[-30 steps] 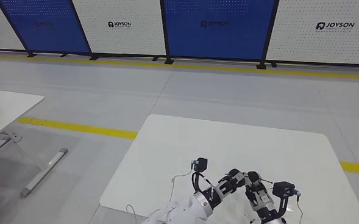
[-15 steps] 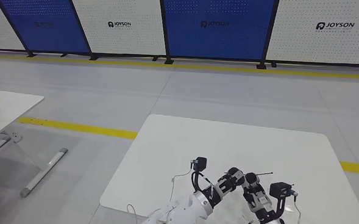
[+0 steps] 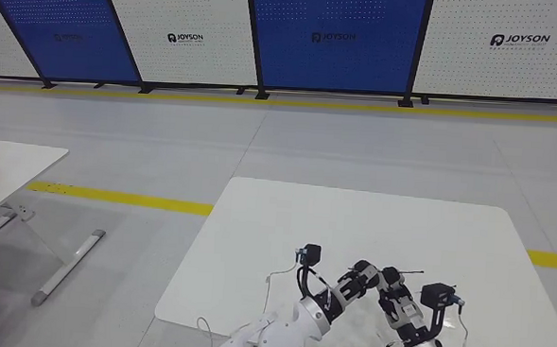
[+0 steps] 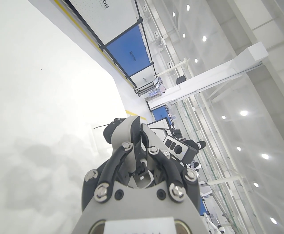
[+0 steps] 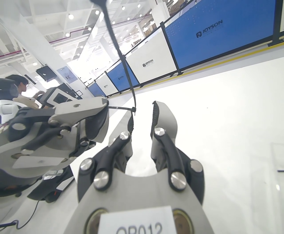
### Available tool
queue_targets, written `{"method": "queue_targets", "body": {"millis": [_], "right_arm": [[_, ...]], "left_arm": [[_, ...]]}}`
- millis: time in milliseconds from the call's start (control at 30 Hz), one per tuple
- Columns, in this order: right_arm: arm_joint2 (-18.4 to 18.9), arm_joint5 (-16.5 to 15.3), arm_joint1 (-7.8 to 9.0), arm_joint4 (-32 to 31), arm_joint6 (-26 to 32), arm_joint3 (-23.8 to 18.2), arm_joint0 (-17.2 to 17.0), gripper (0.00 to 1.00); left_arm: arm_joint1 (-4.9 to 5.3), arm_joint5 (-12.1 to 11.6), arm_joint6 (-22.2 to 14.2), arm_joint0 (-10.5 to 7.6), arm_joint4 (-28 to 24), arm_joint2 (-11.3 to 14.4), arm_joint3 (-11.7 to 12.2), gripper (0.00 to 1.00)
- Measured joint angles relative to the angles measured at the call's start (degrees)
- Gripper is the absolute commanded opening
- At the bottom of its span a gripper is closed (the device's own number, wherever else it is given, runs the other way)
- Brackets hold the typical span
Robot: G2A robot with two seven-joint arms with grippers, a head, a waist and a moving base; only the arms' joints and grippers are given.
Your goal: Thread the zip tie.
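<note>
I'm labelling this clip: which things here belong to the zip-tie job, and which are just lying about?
In the job:
zip tie
left gripper, shut on it
right gripper, open beside it
white table beneath both

Just about:
blue and white panels
second table
yellow floor line
</note>
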Motion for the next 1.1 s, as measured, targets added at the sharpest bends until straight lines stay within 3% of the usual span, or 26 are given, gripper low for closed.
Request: {"method": "queue_targets", "body": {"millis": [433, 567, 900, 1100], "right_arm": [[0.1, -0.3, -0.15, -0.1, 0.0, -0.1, -0.2, 0.11], [0.2, -0.5, -0.17, -0.2, 0.0, -0.2, -0.4, 0.0], [0.4, -0.6, -0.25, -0.8, -0.3, -0.2, -0.6, 0.0], [0.2, -0.4, -0.34, -1.0, 0.2, 0.3, -0.3, 0.0]], "left_arm": [[-0.07, 0.0, 0.5, 0.29, 1.0, 0.1, 0.1, 0.0], [-0.1, 0.0, 0.5, 0.33, 1.1, 0.2, 0.1, 0.0], [-0.21, -0.2, 0.9, 0.41, 1.0, 0.1, 0.2, 0.0], [-0.22, -1.7, 1.6, 0.82, 0.6, -0.3, -0.6, 0.0]]}}
